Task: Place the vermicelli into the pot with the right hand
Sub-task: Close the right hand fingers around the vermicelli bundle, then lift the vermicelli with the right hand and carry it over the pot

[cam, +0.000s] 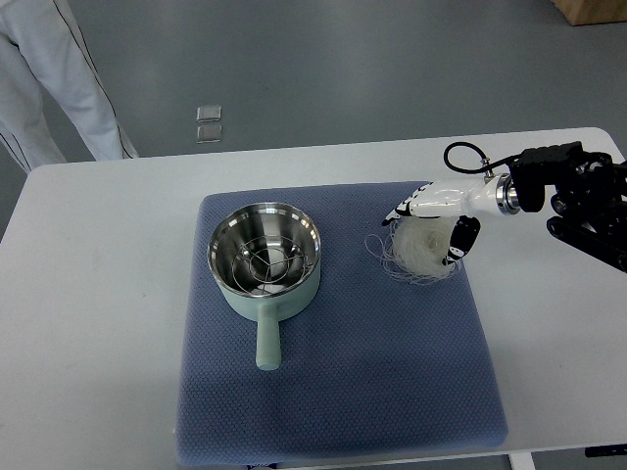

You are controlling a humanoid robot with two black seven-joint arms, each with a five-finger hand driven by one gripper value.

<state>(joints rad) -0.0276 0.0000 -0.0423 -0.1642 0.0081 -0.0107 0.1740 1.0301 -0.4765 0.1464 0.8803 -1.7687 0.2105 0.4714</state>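
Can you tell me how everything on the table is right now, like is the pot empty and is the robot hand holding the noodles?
Pot: upright on the blue mat, only a wire rack inside, handle pointing toward the camera.
Vermicelli: loose nest lying on the mat, right of the pot.
Right robot hand: over the vermicelli, fingers around it.
Blue mat: flat on the table.

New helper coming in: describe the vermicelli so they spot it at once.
On the white table lies a blue mat. Near its right edge, under the right hand, sits the vermicelli: a pale, stringy nest, unlike the shiny pot to its left.
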